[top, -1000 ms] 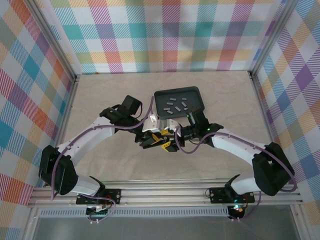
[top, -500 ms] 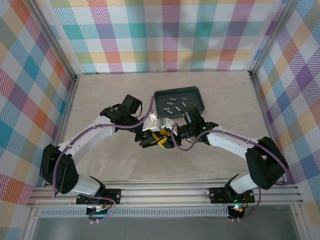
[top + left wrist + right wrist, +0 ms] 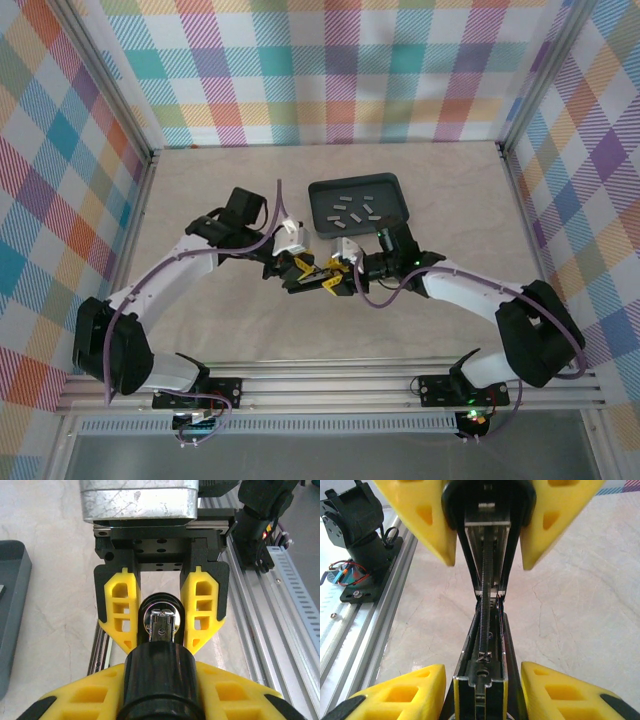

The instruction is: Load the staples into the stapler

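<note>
From above, staples [image 3: 352,208] sit in the tray [image 3: 400,195]; stapler [image 3: 312,283] hangs mid-table between arms. Left wrist: left gripper [image 3: 162,672] clamped on its black body. Right wrist: right gripper [image 3: 482,675] pinching the opened magazine [image 3: 485,610].

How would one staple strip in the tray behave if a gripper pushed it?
The staples look small and flat, so one is probably light and would slide rather than roll. Lying loose on the smooth tray, it may slip away when pinched.
</note>
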